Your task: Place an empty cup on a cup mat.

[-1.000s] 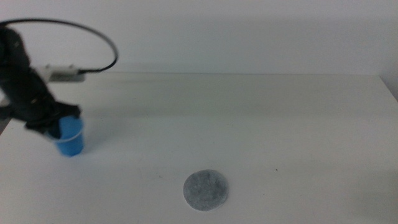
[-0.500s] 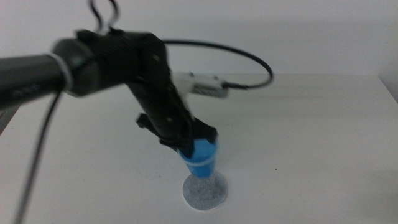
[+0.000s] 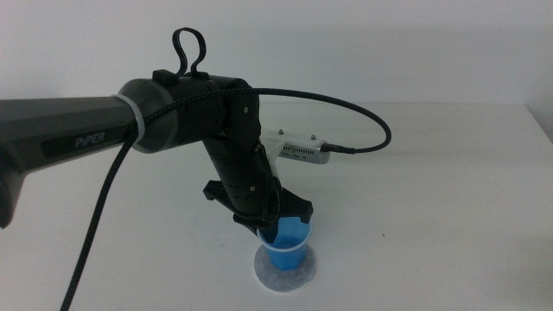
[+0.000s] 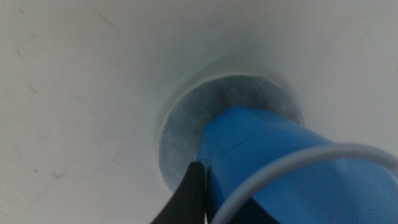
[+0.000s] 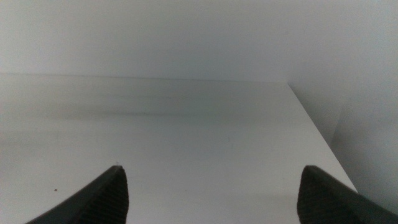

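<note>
White table [image 3: 449, 190]: left gripper's [image 3: 278, 226] fingers [image 4: 186, 199] clamp the cup [image 3: 288, 246] over the cup mat [image 3: 266, 269].

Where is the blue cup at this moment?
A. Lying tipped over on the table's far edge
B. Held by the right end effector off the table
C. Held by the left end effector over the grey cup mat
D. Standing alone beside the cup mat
C: the left end effector is clamped on the cup, which sits right over the cup mat; whether it touches cannot be told.
</note>
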Tool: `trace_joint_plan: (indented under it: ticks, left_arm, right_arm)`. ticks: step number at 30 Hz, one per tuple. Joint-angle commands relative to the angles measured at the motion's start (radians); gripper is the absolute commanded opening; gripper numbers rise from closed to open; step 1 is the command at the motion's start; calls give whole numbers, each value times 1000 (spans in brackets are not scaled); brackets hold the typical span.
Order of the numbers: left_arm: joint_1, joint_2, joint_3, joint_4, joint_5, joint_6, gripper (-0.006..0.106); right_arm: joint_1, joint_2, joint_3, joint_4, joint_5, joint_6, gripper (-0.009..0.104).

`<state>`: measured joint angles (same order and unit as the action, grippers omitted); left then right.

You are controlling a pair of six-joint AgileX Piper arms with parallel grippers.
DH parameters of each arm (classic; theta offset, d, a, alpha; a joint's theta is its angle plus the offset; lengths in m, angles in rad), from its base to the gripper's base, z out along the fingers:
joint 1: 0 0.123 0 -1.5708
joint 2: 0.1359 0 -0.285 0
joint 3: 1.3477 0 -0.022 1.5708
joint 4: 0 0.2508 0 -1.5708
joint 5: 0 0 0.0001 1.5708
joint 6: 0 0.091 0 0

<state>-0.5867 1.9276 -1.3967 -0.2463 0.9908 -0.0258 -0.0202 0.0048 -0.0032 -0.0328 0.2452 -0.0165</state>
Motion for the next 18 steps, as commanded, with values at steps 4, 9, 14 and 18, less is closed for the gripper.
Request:
trace_joint_plan:
  ticks: [4, 9, 14, 18]
  left_arm:
    - [-2, 2, 2, -16, 36, -9, 9]
    - [-2, 2, 2, -36, 46, 38, 36]
    - [9, -23, -10, -33, 150, 108, 78]
    - [46, -427, 91, 68, 129, -58, 94]
  right_arm:
    - [2, -5, 3, -5, -7, -4, 93]
    - [2, -5, 3, -5, -7, -4, 93]
    - [2, -5, 3, -5, -7, -4, 93]
    - [2, -5, 3, -5, -7, -4, 93]
